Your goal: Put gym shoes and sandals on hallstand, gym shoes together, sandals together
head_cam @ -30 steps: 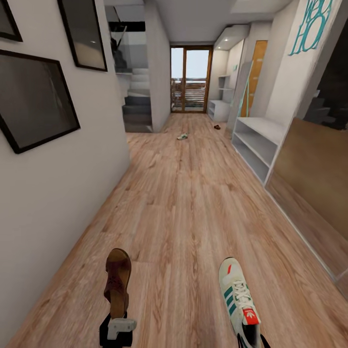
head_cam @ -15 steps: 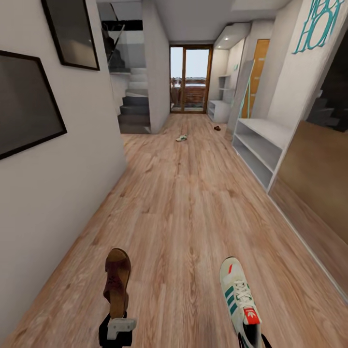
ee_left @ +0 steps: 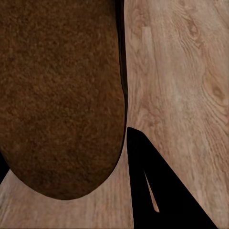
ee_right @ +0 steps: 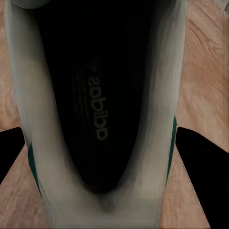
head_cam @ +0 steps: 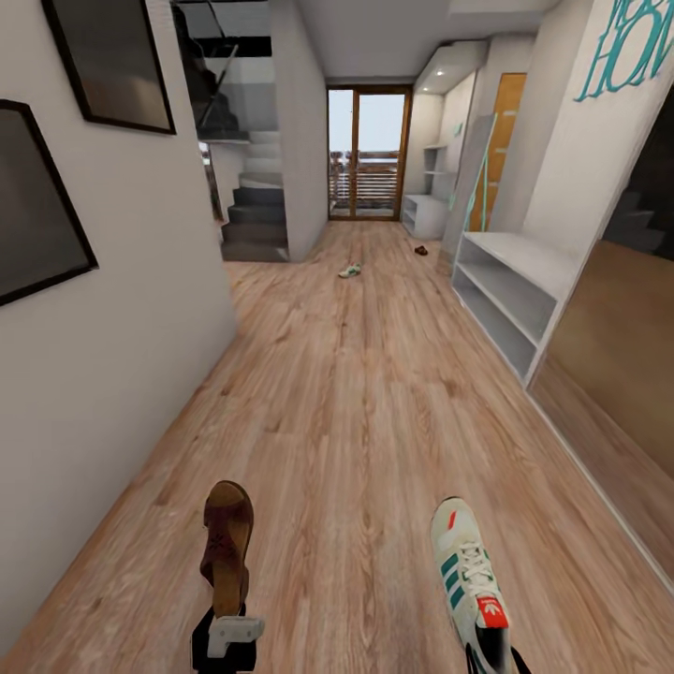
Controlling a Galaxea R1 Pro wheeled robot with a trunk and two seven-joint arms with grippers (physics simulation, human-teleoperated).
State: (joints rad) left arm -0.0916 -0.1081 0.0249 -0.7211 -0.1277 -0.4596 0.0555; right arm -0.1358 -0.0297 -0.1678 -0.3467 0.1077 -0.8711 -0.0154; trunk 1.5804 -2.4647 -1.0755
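Gripping sandal (head_cam: 227,543), left tool (head_cam: 225,635); right tool (ee_right: 102,157) clenched on adidas-insoled, seemingly, gym shoe (head_cam: 468,571).

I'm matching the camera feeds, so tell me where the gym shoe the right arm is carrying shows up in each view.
Head view: the carried gym shoe is at bottom right, toe pointing down the corridor.
Right wrist view: the same shoe, seen heel-on into its dark opening, between the fingers.
Left wrist view: not in it.
Shared landmark: the wood plank floor.

White-walled hallway (head_cam: 122,374) — perhaps glazed far door (head_cam: 369,154)
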